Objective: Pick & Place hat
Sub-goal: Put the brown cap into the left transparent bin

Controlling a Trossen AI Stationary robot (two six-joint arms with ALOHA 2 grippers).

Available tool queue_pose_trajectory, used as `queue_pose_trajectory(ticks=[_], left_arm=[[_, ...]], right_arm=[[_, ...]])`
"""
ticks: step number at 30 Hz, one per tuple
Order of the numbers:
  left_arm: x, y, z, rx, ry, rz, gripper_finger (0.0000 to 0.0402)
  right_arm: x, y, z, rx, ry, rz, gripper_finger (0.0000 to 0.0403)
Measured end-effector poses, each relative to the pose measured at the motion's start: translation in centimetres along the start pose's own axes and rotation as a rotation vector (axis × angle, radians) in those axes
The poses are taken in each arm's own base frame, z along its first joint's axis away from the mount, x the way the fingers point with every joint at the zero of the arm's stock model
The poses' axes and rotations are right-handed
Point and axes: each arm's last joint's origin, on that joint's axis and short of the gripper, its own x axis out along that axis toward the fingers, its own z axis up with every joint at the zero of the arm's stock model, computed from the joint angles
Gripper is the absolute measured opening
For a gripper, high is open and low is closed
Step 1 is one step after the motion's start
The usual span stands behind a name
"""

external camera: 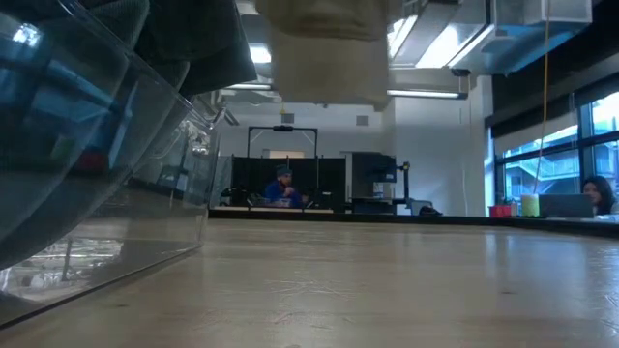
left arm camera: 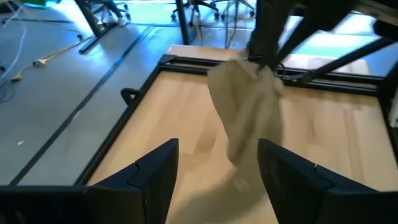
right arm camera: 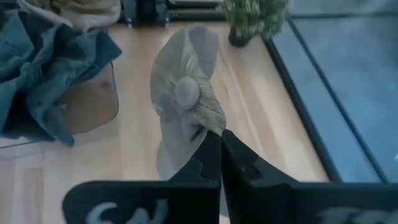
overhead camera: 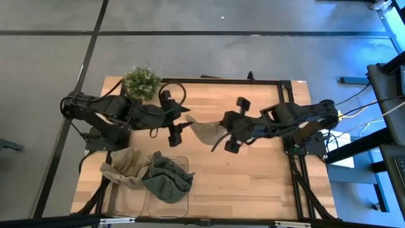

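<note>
Right end effector (right arm camera: 219,140) pinched tight on tan hat (overhead camera: 204,129), dangling it above mid desk (overhead camera: 253,177), probably so left can take over; left end effector (left arm camera: 217,180) half open just beside hat, empty
</note>
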Motion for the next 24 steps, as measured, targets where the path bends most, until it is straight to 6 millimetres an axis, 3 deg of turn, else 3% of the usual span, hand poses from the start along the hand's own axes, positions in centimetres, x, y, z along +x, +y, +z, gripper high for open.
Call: queue_pose_trajectory(ticks=[10,24], left_arm=[[0.4,0.7,0.2,-0.026,0.025,-0.092,0.0216],[0.6,1.1,0.3,-0.016,0.007,-0.033,0.0214]], right_arm=[[2.6,-0.3,3.6,-0.062,-0.047,-0.037,0.0],[3.7,0.1,4.9,-0.071,-0.127,-0.012,0.0]])
